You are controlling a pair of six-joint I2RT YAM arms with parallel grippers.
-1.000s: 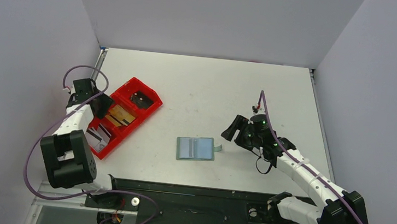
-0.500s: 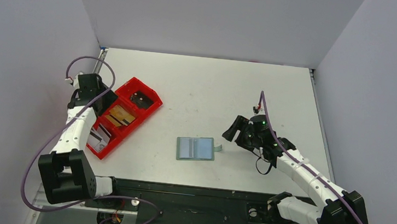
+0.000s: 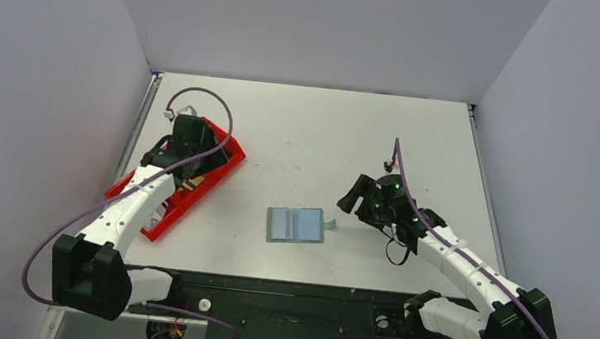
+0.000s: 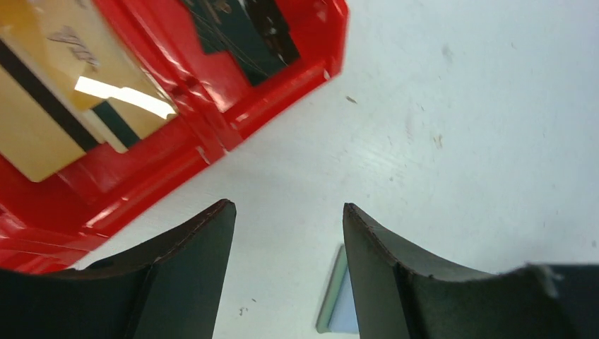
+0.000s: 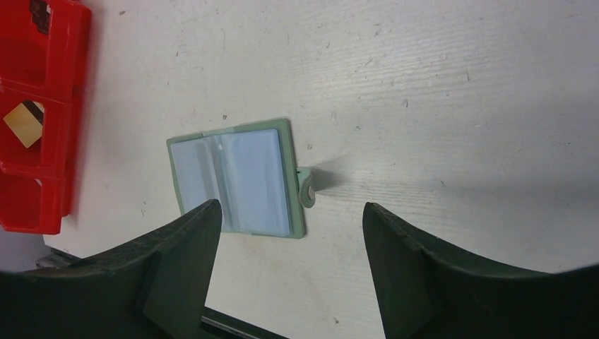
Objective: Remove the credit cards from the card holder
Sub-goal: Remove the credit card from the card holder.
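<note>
The grey-green card holder [image 3: 295,225] lies open and flat on the table, with bluish sleeves facing up and its side tab [image 5: 307,191] to the right. It also shows in the right wrist view [image 5: 233,180], and one corner shows in the left wrist view [image 4: 333,304]. A tan-gold card [image 4: 49,92] and a dark card [image 4: 247,35] lie in the red tray [image 3: 230,153]. My left gripper [image 3: 196,150] is open and empty over the tray's far end [image 4: 286,212]. My right gripper [image 3: 350,198] is open and empty just right of the holder [image 5: 289,208].
The long red tray [image 4: 141,169] lies diagonally at the left, with several compartments. It also shows in the right wrist view [image 5: 42,70]. A black rail [image 3: 285,288] runs along the near table edge. Grey walls enclose the left, back and right sides.
My left arm has swung right, from the tray's left side to over its far end. The right arm and the card holder have not moved.
</note>
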